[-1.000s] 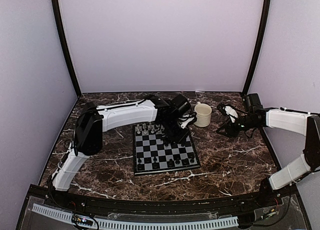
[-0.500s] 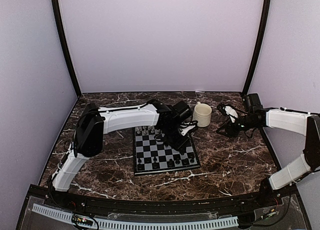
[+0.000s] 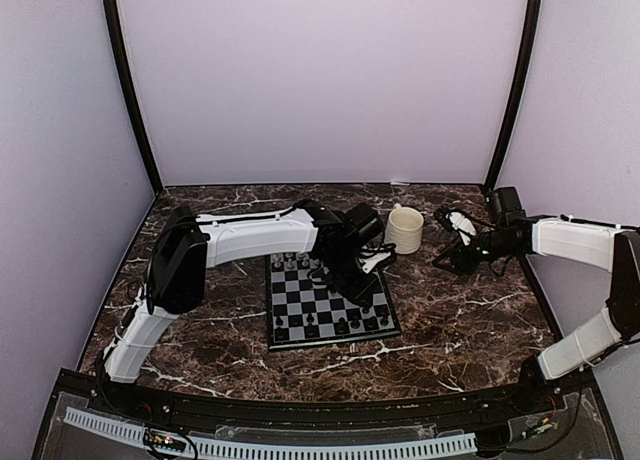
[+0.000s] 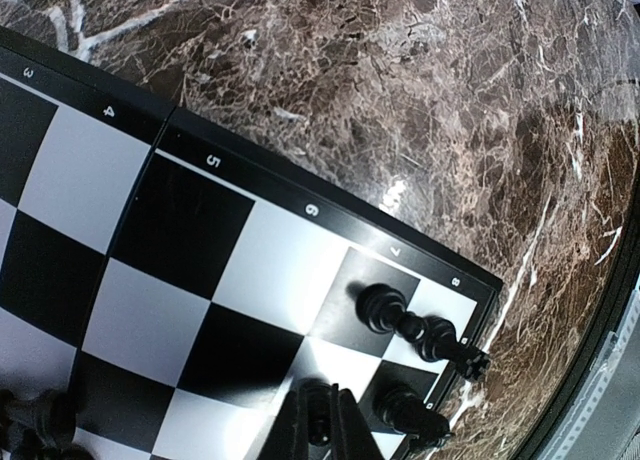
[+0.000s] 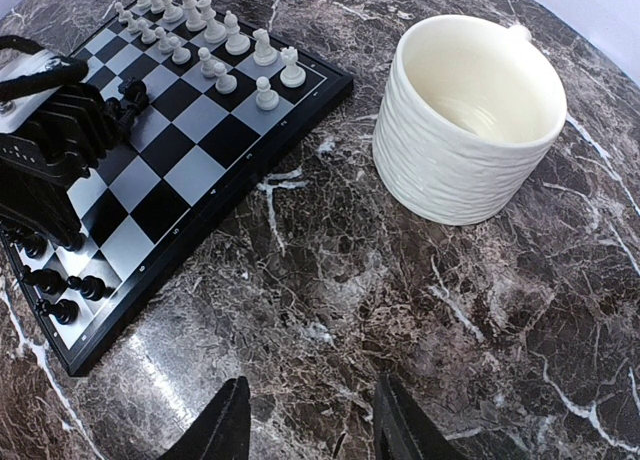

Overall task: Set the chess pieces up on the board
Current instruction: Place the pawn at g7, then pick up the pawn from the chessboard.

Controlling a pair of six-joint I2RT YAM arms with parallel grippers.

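The board (image 3: 300, 302) lies at the table's middle. White chess pieces (image 3: 292, 261) stand along its far edge and black ones (image 3: 340, 326) along its near edge. My left gripper (image 3: 352, 280) hangs over the board's right side. In the left wrist view it (image 4: 318, 435) is shut on a black chess piece (image 4: 318, 418) just above a square of the board (image 4: 170, 310). Three black pieces (image 4: 385, 308) stand close by at the corner. My right gripper (image 3: 447, 258) is open and empty over bare marble (image 5: 310, 420), to the right of the board (image 5: 190, 170).
A cream mug (image 3: 404, 228) stands just off the board's far right corner and looks empty in the right wrist view (image 5: 468, 120). The left arm (image 5: 45, 140) reaches over the board there. Black posts and pale walls enclose the table.
My left gripper has shifted a little toward the near right of the board and lowered with the black piece. The right arm has not moved.
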